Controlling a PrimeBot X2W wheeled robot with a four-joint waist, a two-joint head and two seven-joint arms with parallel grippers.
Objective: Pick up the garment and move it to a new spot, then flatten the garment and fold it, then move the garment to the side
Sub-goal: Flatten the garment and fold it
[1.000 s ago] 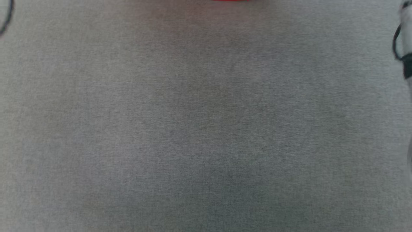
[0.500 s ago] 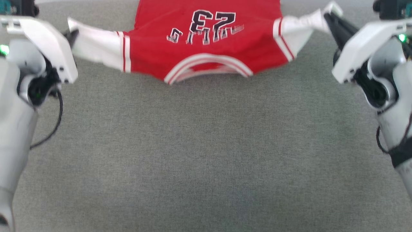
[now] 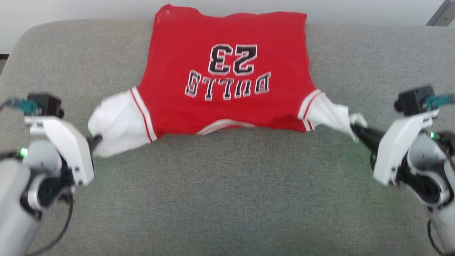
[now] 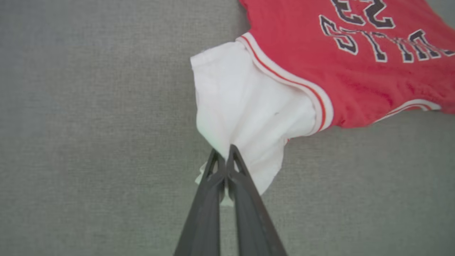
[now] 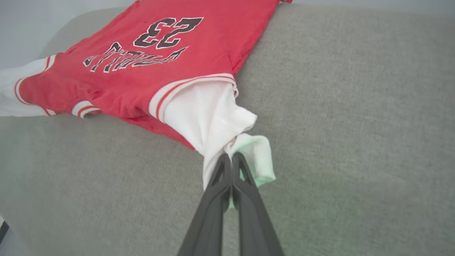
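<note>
The garment [image 3: 227, 85], a red jersey T-shirt with white sleeves and black "BULLS 23" lettering, lies spread on the grey cushion, collar toward me and hem at the far edge. My left gripper [image 3: 96, 139] is shut on the white left-side sleeve [image 4: 245, 117], pinching its cuff between the dark fingers [image 4: 213, 192]. On the other side, my right gripper [image 3: 357, 132] is shut on the bunched white sleeve [image 5: 213, 121], dark fingers [image 5: 245, 199] pressed together. The garment [image 5: 149, 60] looks mostly flat, with the sleeves stretched outward and slightly rumpled.
The grey fabric cushion [image 3: 227, 199] stretches wide in front of the garment. Its rounded far edge [image 3: 53, 26] meets a pale wall. A dark bar [image 3: 442, 14] shows at the far right corner.
The head camera has tilted up, bringing the whole garment and the cushion's far edge into view. Both grippers, still holding the sleeves, now sit lower in view, and the garment lies flatter.
</note>
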